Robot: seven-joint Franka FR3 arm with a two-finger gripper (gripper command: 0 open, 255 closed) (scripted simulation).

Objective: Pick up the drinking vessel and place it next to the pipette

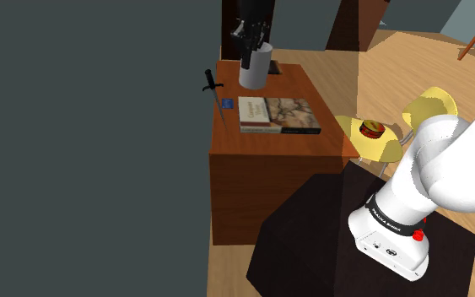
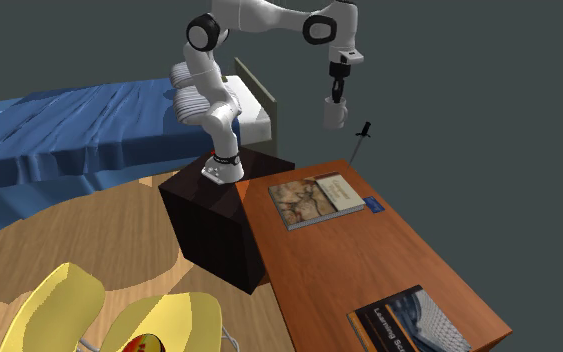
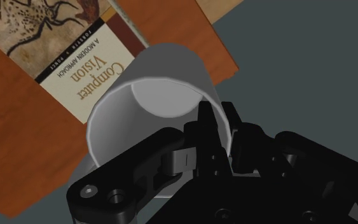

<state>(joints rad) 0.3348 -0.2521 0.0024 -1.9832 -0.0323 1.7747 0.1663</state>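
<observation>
Cup [image 1: 255, 69] hangs lifted above the desk [image 1: 294, 145], its rim clamped between the gripper [image 3: 217, 124] fingers; setting it beside the pipette [image 1: 216, 97] is not yet done.

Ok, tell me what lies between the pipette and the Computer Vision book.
A small blue flat object, lying close to both the pipette and the book, as the shoulder view shows.

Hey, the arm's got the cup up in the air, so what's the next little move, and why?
Probably lower it gently toward the table, beside the pipette. The gripper clasps the white cup by its rim, well above the wood. The pipette leans at the wall-side edge close by, so the main gap looks vertical.
</observation>
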